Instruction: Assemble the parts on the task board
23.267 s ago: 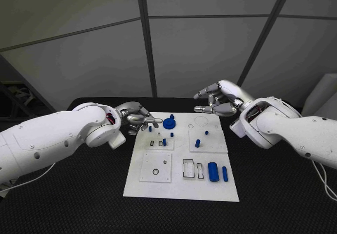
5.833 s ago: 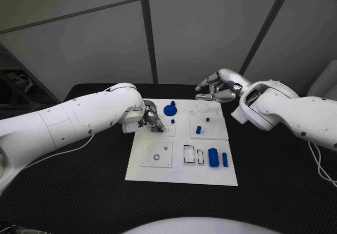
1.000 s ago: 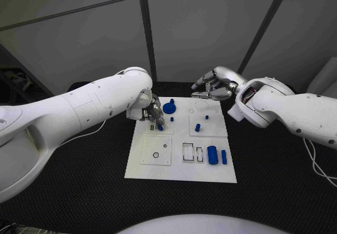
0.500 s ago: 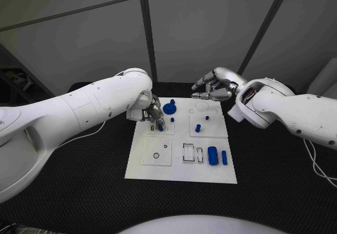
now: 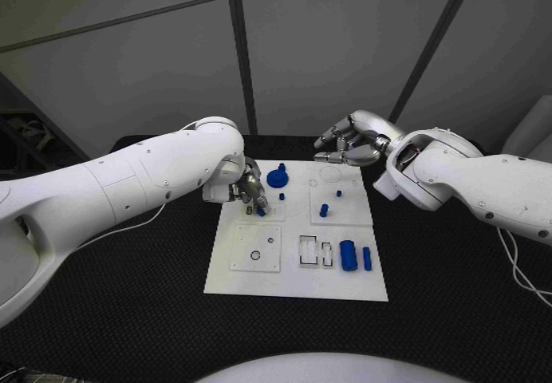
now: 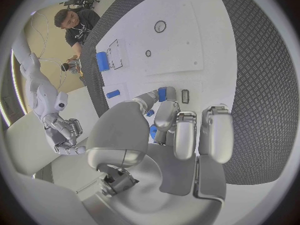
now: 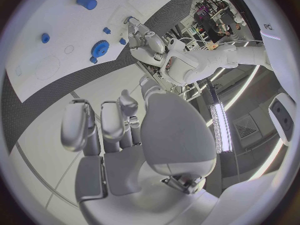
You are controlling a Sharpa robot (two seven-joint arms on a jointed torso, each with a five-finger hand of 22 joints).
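Starting on the left of the black bench (image 5: 115,319) — the left robot hand (image 5: 245,189) is down over the board's (image 5: 293,283) upper-left corner, fingers bunched and pointing at the plate. From its wrist camera, the fingertips (image 6: 164,96) are closed on a small blue peg (image 6: 162,93), right beside a little dark rectangular slot (image 6: 185,96); a second blue piece sits tucked lower between the fingers. In the head view the peg (image 5: 261,210) shows just under the hand, at the small upper-left panel.

Moving across — a blue gear (image 5: 277,179) sits near the board's top edge, just right of that hand. Below it, the lower-left panel carries a dark ring (image 5: 253,255). In the middle of the lower row there are rectangular slots (image 5: 309,250), and next to them a fat blue cylinder (image 5: 348,255) lying flat with a slimmer blue pin (image 5: 367,256) just to its right. On the upper-right panel a short blue peg (image 5: 323,211) stands upright, with a smaller blue stud (image 5: 341,192) above it.

Over on the right, the right robot hand (image 5: 351,148) hangs above the board's far edge, off the plate, fingers curled loosely inward — its wrist view shows the hand (image 7: 119,130) with nothing in it.
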